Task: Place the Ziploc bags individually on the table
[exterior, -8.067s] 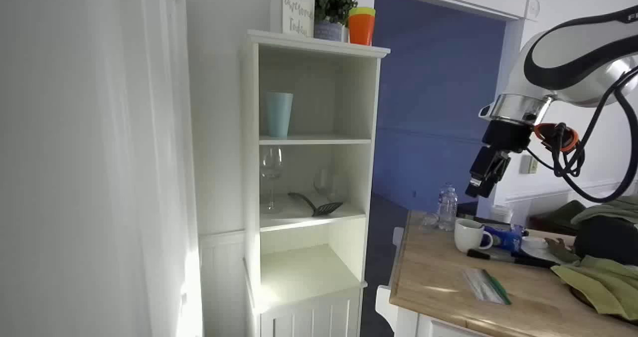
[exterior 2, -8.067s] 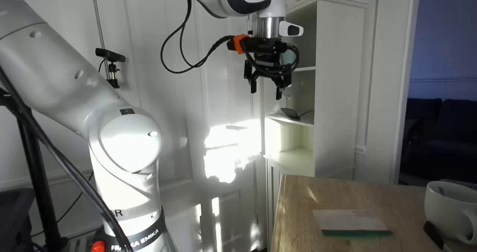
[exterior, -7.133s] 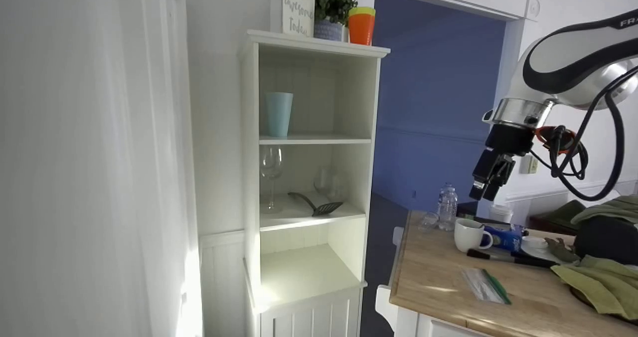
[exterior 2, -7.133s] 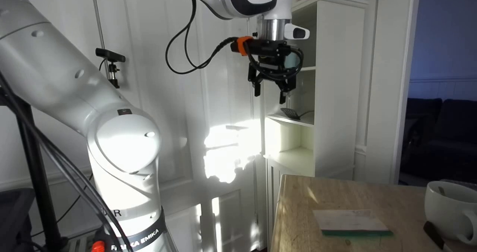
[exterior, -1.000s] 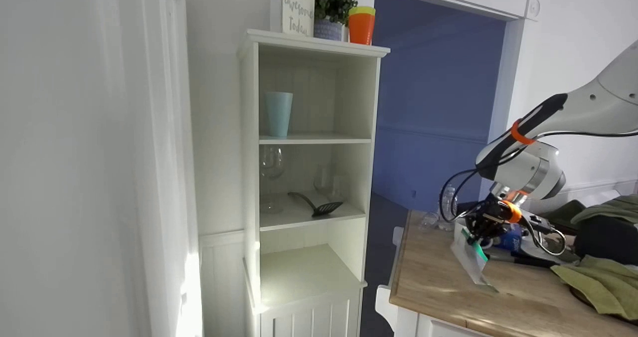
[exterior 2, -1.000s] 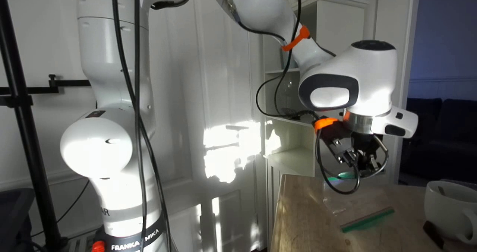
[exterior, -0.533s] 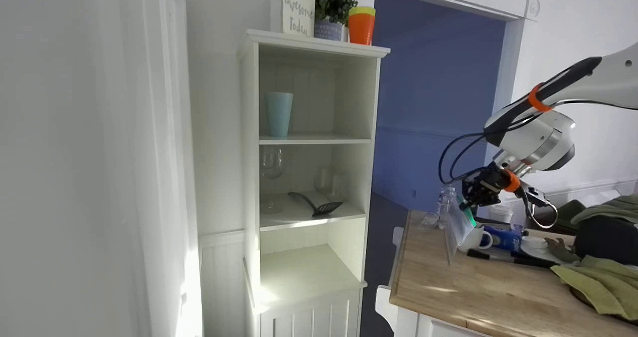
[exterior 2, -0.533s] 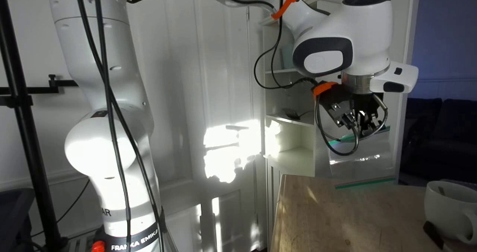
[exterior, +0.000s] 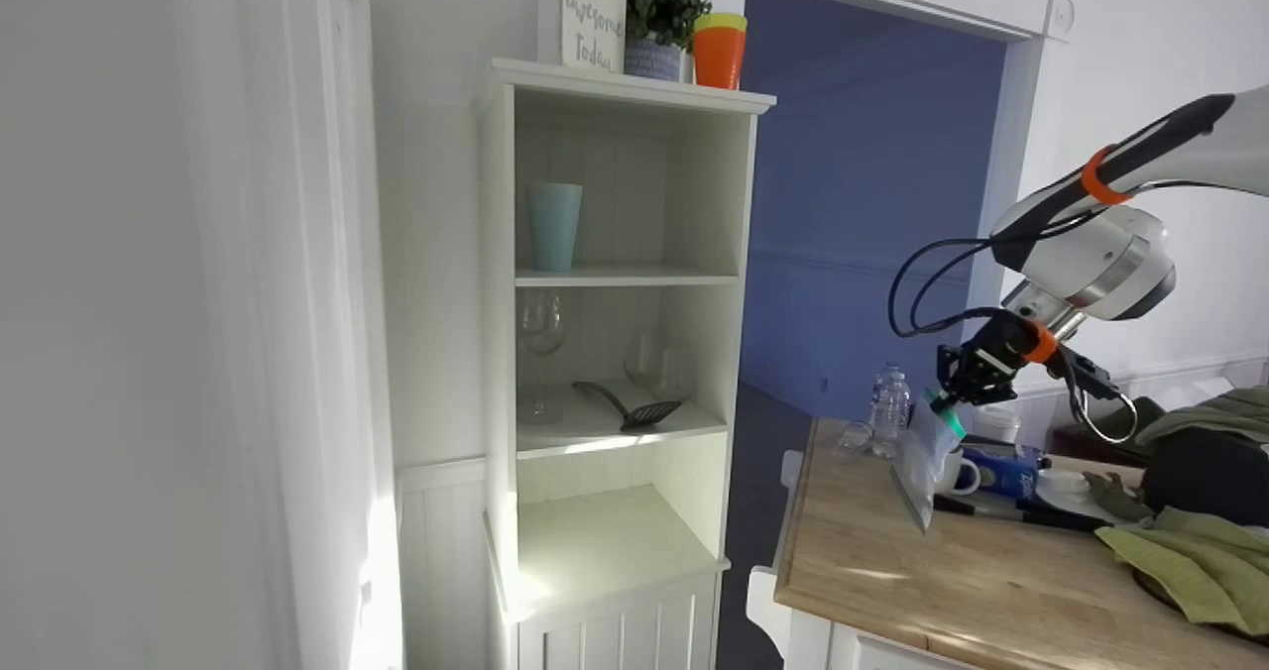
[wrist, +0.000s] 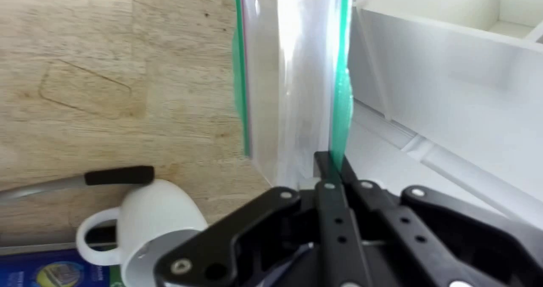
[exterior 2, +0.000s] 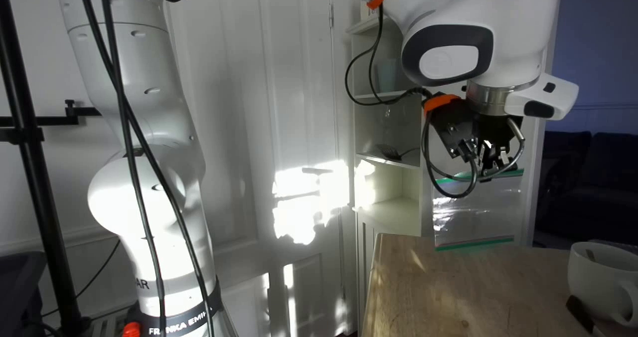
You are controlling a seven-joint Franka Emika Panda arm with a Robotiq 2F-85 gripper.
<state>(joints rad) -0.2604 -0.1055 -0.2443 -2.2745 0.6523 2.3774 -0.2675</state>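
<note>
1. I have the gripper (wrist: 336, 164) pinched on the green edge of a clear, glossy Ziploc bag (wrist: 292, 87); one or several, I cannot tell.
2. It hangs over the pale, grained wooden table (wrist: 182, 87).
3. Nearby I see a smooth white mug (wrist: 159, 212), a black-and-silver rod (wrist: 121, 175) beside it, and a blue package (wrist: 55, 274).

A see-through Ziploc bag (wrist: 292, 87), flat, shiny and faintly creased, hangs above the wooden table (exterior 2: 433, 292), its lower edge off the wood. It is pinched at a green strip (wrist: 342, 96) along its top; a 2nd green strip (wrist: 240, 83) runs along the bottom. In both exterior views it hangs slightly tilted. Whether this is 1 bag or several together cannot be told.
</note>
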